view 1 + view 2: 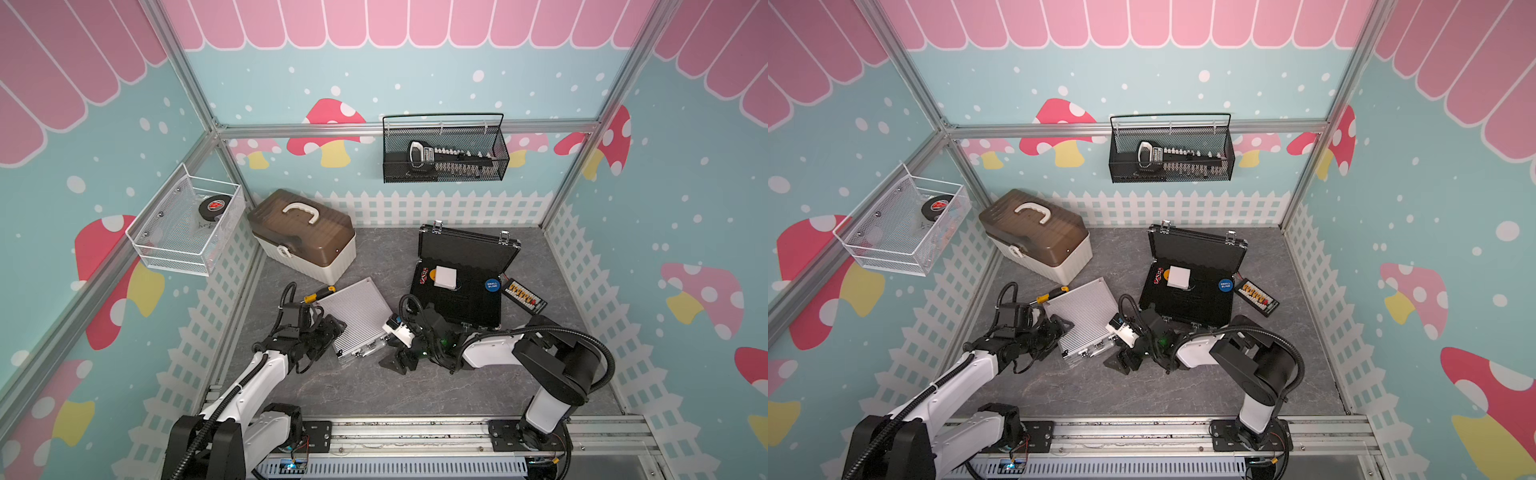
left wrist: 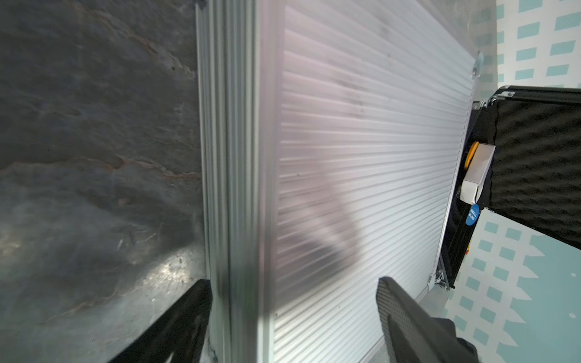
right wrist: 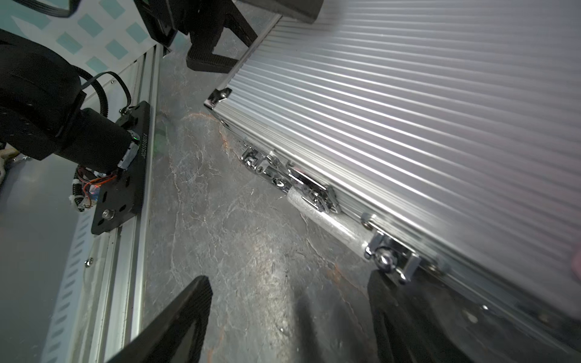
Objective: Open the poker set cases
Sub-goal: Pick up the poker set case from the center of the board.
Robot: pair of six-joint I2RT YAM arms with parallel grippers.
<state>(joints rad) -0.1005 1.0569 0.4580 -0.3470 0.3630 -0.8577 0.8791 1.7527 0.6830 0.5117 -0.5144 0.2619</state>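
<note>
Item: black case [image 1: 469,305], right half of desk [image 1: 374,390]; lid raised, foam lining and blue button [image 1: 492,285] showing; judged done.
Item: silver case [image 1: 357,320], mid-desk, just beside the black one; lay flat, lid down; left to open; latches [image 3: 316,193] and handle faced the near rail; whether sprung could not be told.
Left fingers [image 2: 188,317]: spread, straddling the case's side edge, one over the desk, one over the lid; pinching nothing.
Right fingers [image 3: 182,314]: spread, low at the latch edge, one close to a latch; holding nothing.
Room: bare desk before the latch edge; screwdriver [image 1: 318,294] at the far corner, toolbox [image 1: 303,237] beyond; black case crowded the right side.
</note>
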